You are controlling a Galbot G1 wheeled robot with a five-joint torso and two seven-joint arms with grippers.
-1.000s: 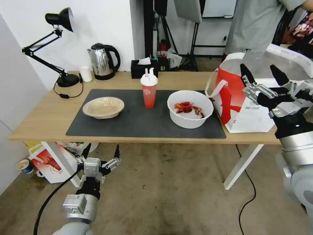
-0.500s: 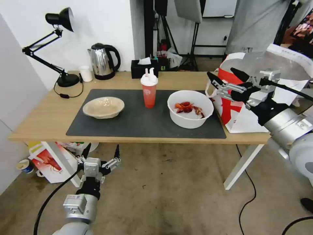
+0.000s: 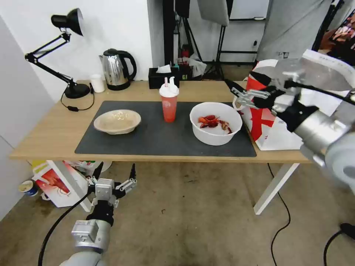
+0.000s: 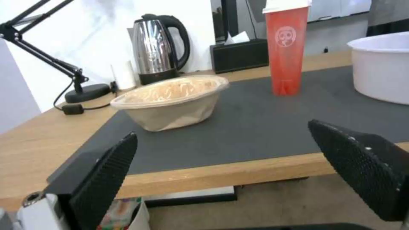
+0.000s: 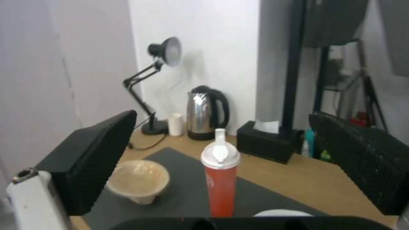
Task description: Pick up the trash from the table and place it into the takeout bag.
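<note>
Worktop (image 3: 48, 136) in front of me, light wood with a dark grey mat (image 3: 162, 136) across its middle. My left claw (image 3: 112, 177) hangs low before the front edge, below the mat's left part, with its fingers (image 4: 106, 172) spread wide and nothing between them. At the back left stand a black desk lamp (image 3: 70, 22), a small white cup (image 3: 97, 83) and a steel kettle (image 3: 115, 69), then a black tissue box (image 3: 162, 77). On the mat, from the left, I see a shallow tan bowl (image 3: 117, 121), a red drink cup (image 3: 169, 103) with a white lid standing upright, and a deep white bowl (image 3: 215, 123) holding red crayfish shells (image 3: 213, 122). All three stand apart from each other. My right claw (image 3: 246, 88) is raised near the far right rim of the white bowl, fingers (image 5: 89, 159) held apart and empty, pointing toward the lamp end of the worktop. Just behind it, at the right end of the worktop, stands the red and white takeout bag (image 3: 266, 129), its top open and showing silver lining, a white strap handle hanging beside the white bowl.
</note>
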